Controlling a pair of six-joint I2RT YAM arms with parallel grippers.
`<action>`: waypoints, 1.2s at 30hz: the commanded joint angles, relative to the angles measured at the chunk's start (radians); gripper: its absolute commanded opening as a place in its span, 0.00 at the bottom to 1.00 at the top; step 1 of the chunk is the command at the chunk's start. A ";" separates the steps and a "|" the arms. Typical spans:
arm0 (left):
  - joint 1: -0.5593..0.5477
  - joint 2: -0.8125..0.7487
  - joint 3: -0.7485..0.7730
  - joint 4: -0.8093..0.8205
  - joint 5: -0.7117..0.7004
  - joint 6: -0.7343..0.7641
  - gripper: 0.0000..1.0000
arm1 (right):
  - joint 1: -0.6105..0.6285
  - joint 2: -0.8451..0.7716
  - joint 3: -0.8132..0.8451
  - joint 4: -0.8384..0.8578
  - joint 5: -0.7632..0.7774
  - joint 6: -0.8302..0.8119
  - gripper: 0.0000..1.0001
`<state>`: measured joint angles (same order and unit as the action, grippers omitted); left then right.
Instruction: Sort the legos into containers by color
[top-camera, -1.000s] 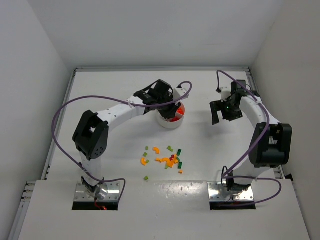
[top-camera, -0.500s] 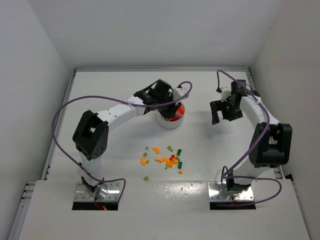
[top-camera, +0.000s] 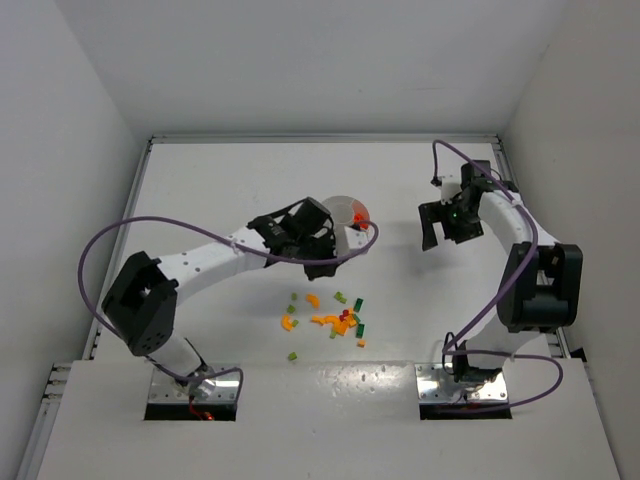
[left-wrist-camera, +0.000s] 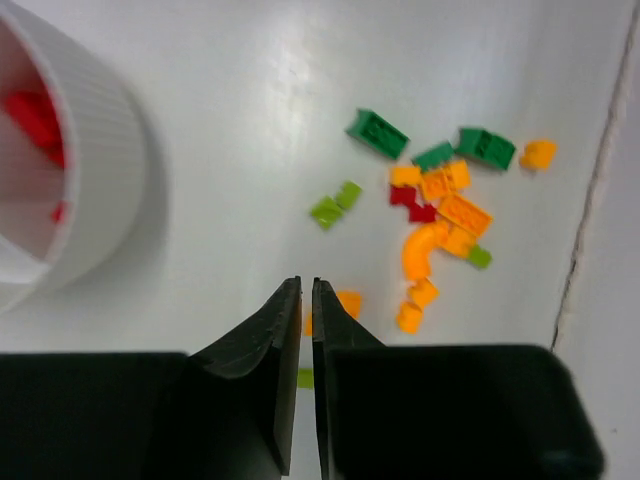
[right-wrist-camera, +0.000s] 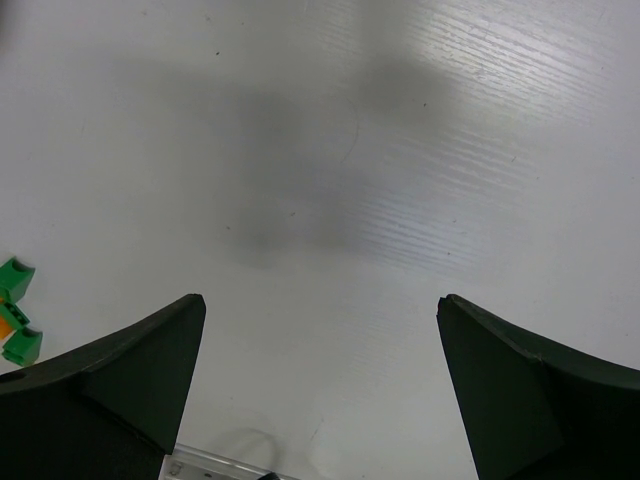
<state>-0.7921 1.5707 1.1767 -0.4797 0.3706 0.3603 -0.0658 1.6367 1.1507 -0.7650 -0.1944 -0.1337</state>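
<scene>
The legos (top-camera: 335, 318) lie scattered on the table: orange, green, red and yellow bits. In the left wrist view an orange curved lego (left-wrist-camera: 428, 250) and a dark green lego (left-wrist-camera: 378, 132) show ahead of the fingers. The round white dish (top-camera: 343, 207) stands behind the pile, with red legos (left-wrist-camera: 35, 115) in one compartment. My left gripper (top-camera: 322, 266) hovers between dish and pile; in the left wrist view that gripper (left-wrist-camera: 306, 286) is shut with nothing between its fingers. My right gripper (top-camera: 440, 236) hangs open and empty, off to the right of the dish.
The dish wall (left-wrist-camera: 105, 180) stands close on the left of my left fingers. Three green legos (right-wrist-camera: 14, 285) show at the left edge of the right wrist view. Purple cables loop around both arms. A raised table rim (top-camera: 320, 138) runs along the back.
My left arm has swung back from over the dish toward the pile, and its jaws have gone from a narrow gap to shut. The right arm has not moved.
</scene>
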 joint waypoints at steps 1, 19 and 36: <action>-0.041 -0.003 -0.063 -0.017 0.039 0.078 0.15 | 0.001 0.009 0.032 0.007 -0.034 -0.001 1.00; -0.177 0.140 -0.160 0.150 -0.015 -0.001 0.24 | 0.001 -0.060 -0.049 0.016 -0.034 -0.001 1.00; -0.216 0.216 -0.117 0.168 -0.039 -0.029 0.34 | 0.001 -0.097 -0.077 0.026 -0.043 -0.001 1.00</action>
<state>-0.9894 1.7771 1.0317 -0.3344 0.3279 0.3450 -0.0658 1.5745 1.0836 -0.7601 -0.2192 -0.1337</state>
